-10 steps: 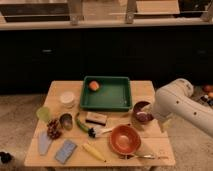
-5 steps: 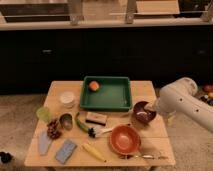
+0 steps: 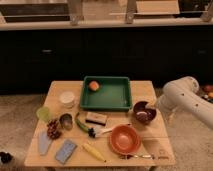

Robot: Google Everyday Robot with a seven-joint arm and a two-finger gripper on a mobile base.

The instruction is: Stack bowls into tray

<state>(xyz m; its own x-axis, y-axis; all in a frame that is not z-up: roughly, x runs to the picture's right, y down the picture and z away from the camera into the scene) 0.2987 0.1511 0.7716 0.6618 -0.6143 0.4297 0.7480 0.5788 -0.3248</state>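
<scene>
Drawing back toward the right edge over the last second, the white arm (image 3: 186,95) now leaves more of the table's right end uncovered. The gripper (image 3: 160,105) sits at the arm's low end, just right of the maroon bowl (image 3: 144,112). It is wide open; whether it touches the bowl cannot be told.

The maroon bowl has not moved. It stands upright on the table (image 3: 59,89), just off the tray's near right corner and outside the tray. The orange-red bowl (image 3: 124,139) also lies where it was, nearer the front edge and left of the maroon one, apart from it. Neither bowl is in the tray (image 3: 114,96), which sits at the back middle of the table, unchanged, with a small orange thing (image 3: 93,86) in its far left corner.

Nothing else has shifted:
- a white cup (image 3: 66,97) stands left of the tray;
- a green cup (image 3: 43,114) and a metal cup (image 3: 66,121) are in front of the white cup;
- a brown block (image 3: 96,118) lies before the tray;
- a blue sponge (image 3: 66,151) and a yellow thing (image 3: 93,151) lie near the front edge.
</scene>
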